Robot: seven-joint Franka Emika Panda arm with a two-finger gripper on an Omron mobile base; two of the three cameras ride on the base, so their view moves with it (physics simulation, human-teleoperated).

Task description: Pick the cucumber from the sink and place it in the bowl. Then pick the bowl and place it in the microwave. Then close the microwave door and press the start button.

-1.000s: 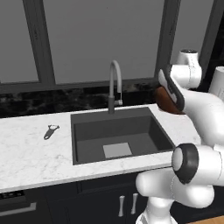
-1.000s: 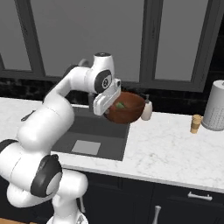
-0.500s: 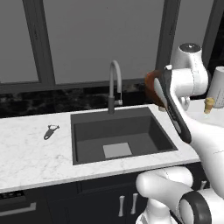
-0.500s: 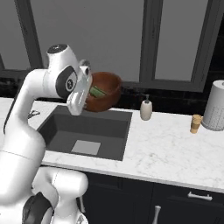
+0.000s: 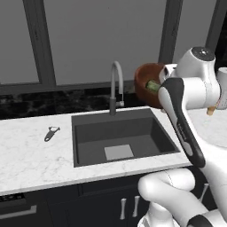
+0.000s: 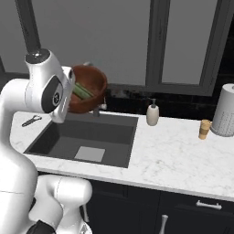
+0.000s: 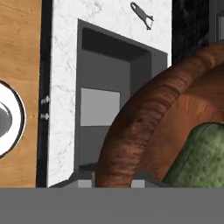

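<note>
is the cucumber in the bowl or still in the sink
In the bowl. The cucumber lies inside the bowl, which is held up tilted over the sink; the basin holds nothing.

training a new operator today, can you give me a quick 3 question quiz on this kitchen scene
1. True or false: the cucumber lies inside the bowl.
2. Where is the bowl? A) on the counter beside the soap bottle; B) held up in the air above the sink, tilted; C) on the sink floor.
3. Fill in: the small peeler lies on the counter to the ___ of the sink in the left base view.

Key
1. True. The green cucumber shows inside the brown bowl.
2. B. The gripper is shut on the bowl's rim and holds it near the tap.
3. Left.
</note>
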